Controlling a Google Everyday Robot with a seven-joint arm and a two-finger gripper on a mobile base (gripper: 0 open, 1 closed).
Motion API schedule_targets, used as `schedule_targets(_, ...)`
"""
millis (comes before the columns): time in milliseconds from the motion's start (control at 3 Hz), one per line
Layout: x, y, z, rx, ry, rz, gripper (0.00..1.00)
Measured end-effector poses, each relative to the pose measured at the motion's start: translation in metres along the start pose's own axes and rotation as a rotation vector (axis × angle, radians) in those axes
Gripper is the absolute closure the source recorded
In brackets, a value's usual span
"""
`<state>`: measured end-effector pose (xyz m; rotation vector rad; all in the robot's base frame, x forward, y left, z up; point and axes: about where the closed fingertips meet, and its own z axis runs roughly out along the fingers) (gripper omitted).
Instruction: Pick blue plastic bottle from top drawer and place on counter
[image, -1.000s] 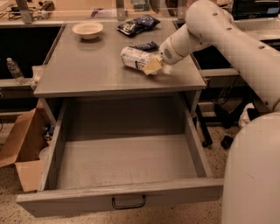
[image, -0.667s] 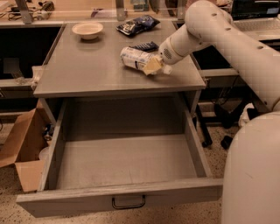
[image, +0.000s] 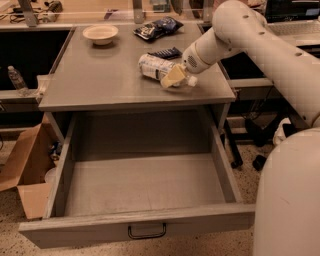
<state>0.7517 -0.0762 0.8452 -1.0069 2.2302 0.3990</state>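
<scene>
The blue plastic bottle (image: 154, 66) lies on its side on the grey counter (image: 100, 75), right of the middle, with its white cap (image: 192, 81) pointing right. My gripper (image: 173, 76) is down on the counter at the bottle's cap end, touching it, and the white arm (image: 260, 45) reaches in from the right. The top drawer (image: 145, 185) is pulled wide open below the counter. It holds nothing, and its black handle (image: 146, 232) is on the front panel.
A white bowl (image: 100, 33) stands at the counter's back left. A dark blue snack bag lies at the back, and a small dark packet (image: 166, 52) lies behind the bottle. A small clear bottle (image: 16, 79) stands on a shelf at the left. A cardboard box (image: 25, 170) sits on the floor at the left.
</scene>
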Motion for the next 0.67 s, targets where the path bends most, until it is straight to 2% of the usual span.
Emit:
schedule_targets(333, 0.0000, 0.0000, 0.0000, 0.000, 0.000, 0.000, 0.00)
schedule_targets(667, 0.0000, 0.0000, 0.0000, 0.000, 0.000, 0.000, 0.00)
